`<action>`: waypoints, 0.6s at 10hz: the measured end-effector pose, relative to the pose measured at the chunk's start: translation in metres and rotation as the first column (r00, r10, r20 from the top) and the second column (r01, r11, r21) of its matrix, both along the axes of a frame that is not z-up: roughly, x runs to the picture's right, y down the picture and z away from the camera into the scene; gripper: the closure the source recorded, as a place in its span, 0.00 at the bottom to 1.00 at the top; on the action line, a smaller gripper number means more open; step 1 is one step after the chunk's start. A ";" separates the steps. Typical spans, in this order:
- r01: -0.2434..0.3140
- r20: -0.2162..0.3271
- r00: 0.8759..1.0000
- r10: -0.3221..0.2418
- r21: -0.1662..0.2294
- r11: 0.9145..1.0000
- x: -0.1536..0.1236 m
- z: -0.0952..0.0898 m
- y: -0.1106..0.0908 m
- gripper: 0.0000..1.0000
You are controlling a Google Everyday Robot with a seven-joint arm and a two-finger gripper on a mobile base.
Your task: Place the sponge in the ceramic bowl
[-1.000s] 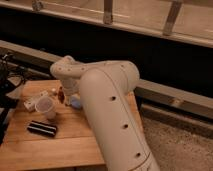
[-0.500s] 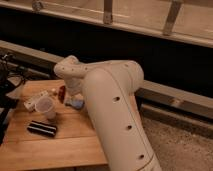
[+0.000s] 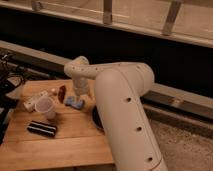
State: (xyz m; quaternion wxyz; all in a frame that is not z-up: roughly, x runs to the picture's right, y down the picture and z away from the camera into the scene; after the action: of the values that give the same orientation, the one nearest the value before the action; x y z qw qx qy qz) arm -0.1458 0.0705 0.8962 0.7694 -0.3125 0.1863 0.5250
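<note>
- Wooden tabletop (image 3: pixel 65 147) carries the task's things; the sponge (image 3: pixel 74 102), a small light-blue pad, sits near its back middle, just left of the arm's lower end
- The sponge rests on the wood
- The pincer (image 3: pixel 81 95) hangs at the end of the white arm (image 3: pixel 122 105), right at the sponge's upper right edge; it is apart
- The ceramic bowl (image 3: pixel 96 120) shows only as a dark curved sliver to the right of the sponge and a little nearer the camera; most of it is hidden behind the arm's thick forward link
- The sponge lies outside that bowl, close to its rim
- A small red object (image 3: pixel 62 93) stands just left of the sponge
- A translucent plastic cup (image 3: pixel 46 107) stands further left and nearer, with a pale white item (image 3: pixel 34 101) lying beside it
- A black block with pale stripes (image 3: pixel 42 128) lies flat nearer the front, apart from the rest
- Dark cables (image 3: pixel 10 80) crowd the left edge
- Behind runs a dark wall with a pale ledge, and railing posts (image 3: pixel 107 11) above; speckled floor (image 3: pixel 185 145) shows on the right
</note>
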 end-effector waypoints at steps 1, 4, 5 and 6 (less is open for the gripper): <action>-0.006 0.037 0.999 0.005 0.015 1.000 -0.010 0.002 -0.003 0.38; 0.017 0.105 0.994 -0.022 0.047 0.999 -0.032 0.001 -0.008 0.58; 0.039 0.112 0.993 -0.045 0.051 0.998 -0.041 0.000 -0.008 0.56; 0.054 0.108 0.992 -0.059 0.051 0.997 -0.042 -0.003 -0.009 0.51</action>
State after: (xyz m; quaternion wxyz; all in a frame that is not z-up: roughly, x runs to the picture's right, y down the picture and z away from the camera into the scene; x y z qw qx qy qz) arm -0.1880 0.0618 0.8934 0.8005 -0.3167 0.1398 0.4893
